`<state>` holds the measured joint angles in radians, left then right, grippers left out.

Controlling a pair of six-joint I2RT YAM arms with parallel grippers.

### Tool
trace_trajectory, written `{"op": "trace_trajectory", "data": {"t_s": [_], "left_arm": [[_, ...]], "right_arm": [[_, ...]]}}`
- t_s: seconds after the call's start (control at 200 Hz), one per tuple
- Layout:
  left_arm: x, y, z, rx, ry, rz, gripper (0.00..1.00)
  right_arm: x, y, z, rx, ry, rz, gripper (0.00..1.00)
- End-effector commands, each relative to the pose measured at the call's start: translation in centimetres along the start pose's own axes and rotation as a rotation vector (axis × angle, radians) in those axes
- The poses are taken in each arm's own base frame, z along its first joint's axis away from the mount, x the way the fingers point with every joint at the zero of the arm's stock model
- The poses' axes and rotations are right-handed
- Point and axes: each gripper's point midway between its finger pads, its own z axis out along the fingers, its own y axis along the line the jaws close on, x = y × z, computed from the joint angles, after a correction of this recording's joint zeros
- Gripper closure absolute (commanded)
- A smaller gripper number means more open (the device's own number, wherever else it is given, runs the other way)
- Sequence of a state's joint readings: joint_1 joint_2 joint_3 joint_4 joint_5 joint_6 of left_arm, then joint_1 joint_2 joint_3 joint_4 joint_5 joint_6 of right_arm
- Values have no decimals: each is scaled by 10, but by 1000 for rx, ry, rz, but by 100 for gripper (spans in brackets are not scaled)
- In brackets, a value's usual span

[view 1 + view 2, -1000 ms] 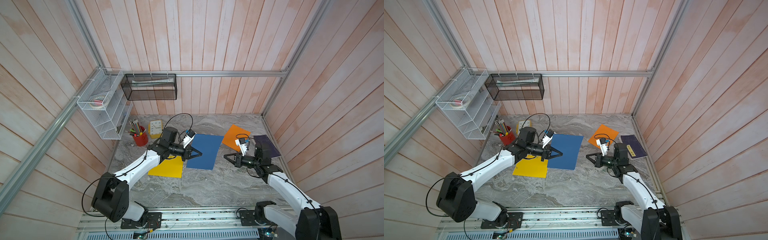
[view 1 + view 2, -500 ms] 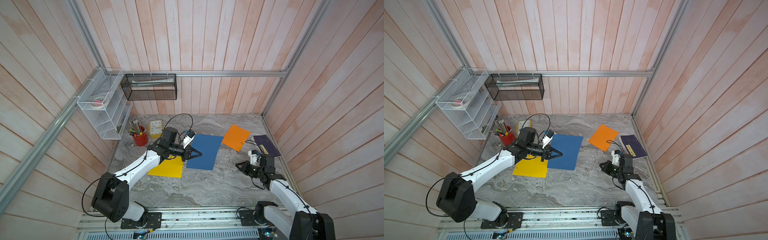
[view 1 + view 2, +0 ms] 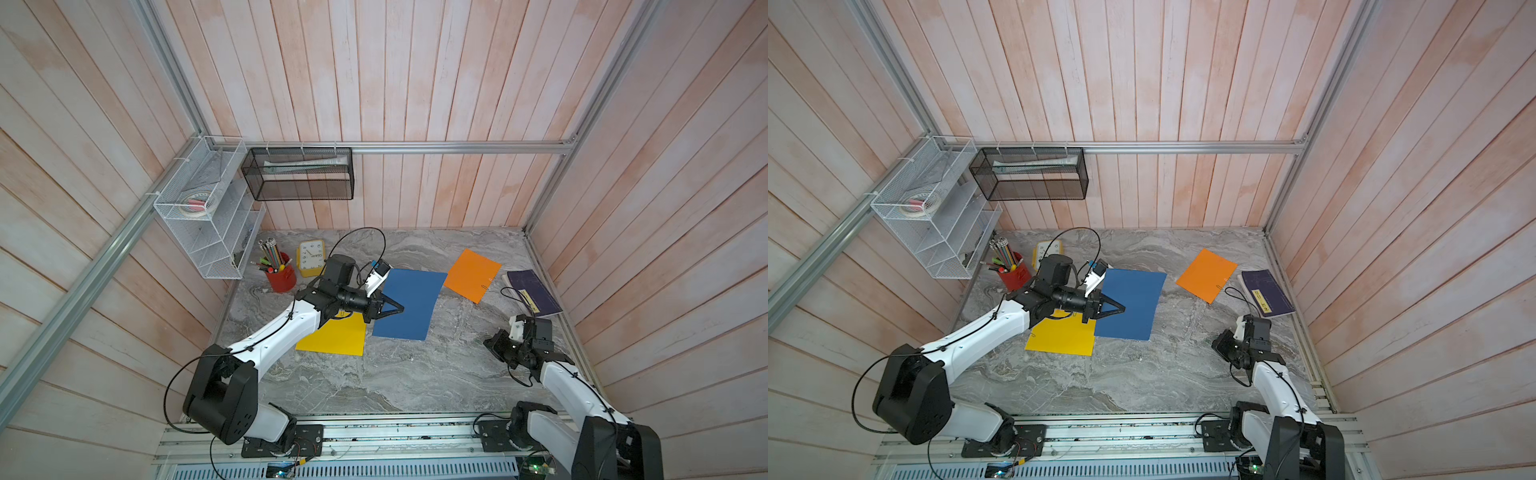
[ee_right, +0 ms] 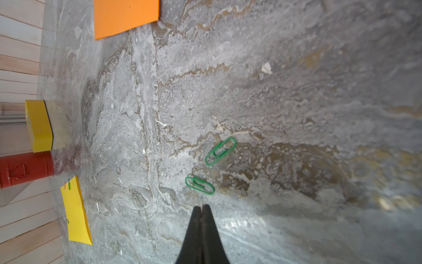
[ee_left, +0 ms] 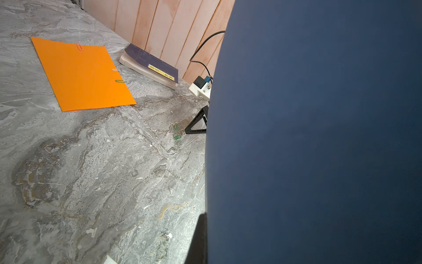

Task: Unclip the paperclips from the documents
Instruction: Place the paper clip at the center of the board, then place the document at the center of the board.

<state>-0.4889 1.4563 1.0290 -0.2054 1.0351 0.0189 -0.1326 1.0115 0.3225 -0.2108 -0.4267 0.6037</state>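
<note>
Two green paperclips lie loose on the tabletop. The nearer green paperclip is just ahead of the right end effector, and the farther green paperclip is a little beyond it. Those two look finished. The right end effector is closed. In the left wrist view a small silvery paperclip seems nipped at its tips, probably on its way to join the pile.

Plenty is left. The orange document, well ahead of the right end effector, carries the orange document's paperclips, which are red, silvery and green, along two edges. The yellow document, just beside and partly beneath the left end effector, shows the yellow document's paperclips near one corner and another further along its edge. The blue document is pinched in the closed left end effector, with its near edge lifted and bowed. Whether any clip is on it cannot be told. The task seems well short of halfway.

The left arm reaches forward, forearm nearly level, wrist over the yellow document. The right arm is folded close to its base, wrist low, tips angled down at the tabletop. The purple book lies beyond it, by the wall.
</note>
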Motion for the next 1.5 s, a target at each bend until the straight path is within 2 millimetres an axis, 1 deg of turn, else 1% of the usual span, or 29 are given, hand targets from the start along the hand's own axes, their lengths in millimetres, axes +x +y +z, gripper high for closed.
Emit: {"op": "trace_trajectory", "data": {"t_s": [0.0, 0.165, 0.295, 0.405, 0.465, 0.605, 0.73, 0.835, 0.94, 1.025, 1.105, 1.225, 1.245, 1.35, 1.495], "left_arm": [[3, 4, -1, -15, 1, 7, 100], [4, 5, -1, -20, 5, 2, 100], [4, 5, -1, -22, 5, 4, 100], [4, 7, 0, -26, 7, 0, 100], [4, 10, 1, -38, 8, -5, 100], [2, 23, 5, -89, 9, -26, 100], [-7, 41, 10, -142, 5, -42, 100], [-14, 67, 15, -221, 18, -62, 100], [-18, 98, 21, -291, 43, -93, 100], [-19, 122, 25, -324, 52, -120, 100], [-21, 144, 28, -346, 44, -145, 100], [-27, 182, 24, -401, 11, -174, 100], [-27, 191, 22, -413, 1, -209, 100], [-31, 228, 16, -462, -20, -253, 100], [-26, 282, 5, -554, 0, -319, 100]], "right_arm": [[4, -16, 2, 68, 6, 31, 93], [3, -19, 1, 93, 1, 30, 82], [2, -20, 0, 99, -4, 33, 76], [0, -19, -1, 102, -7, 27, 75], [-3, -16, -4, 97, -15, 19, 72], [-12, 3, -13, 57, -35, -35, 66], [-9, 27, -15, 26, -7, -119, 59], [-3, 46, -15, 6, 16, -183, 52], [0, 64, -18, -32, 24, -228, 43], [3, 74, -20, -57, 28, -253, 36], [7, 83, -22, -88, 33, -268, 32], [12, 92, -24, -126, 41, -278, 30], [13, 94, -25, -133, 41, -280, 29], [17, 99, -24, -156, 49, -287, 28], [20, 107, -24, -179, 57, -298, 28]]}}
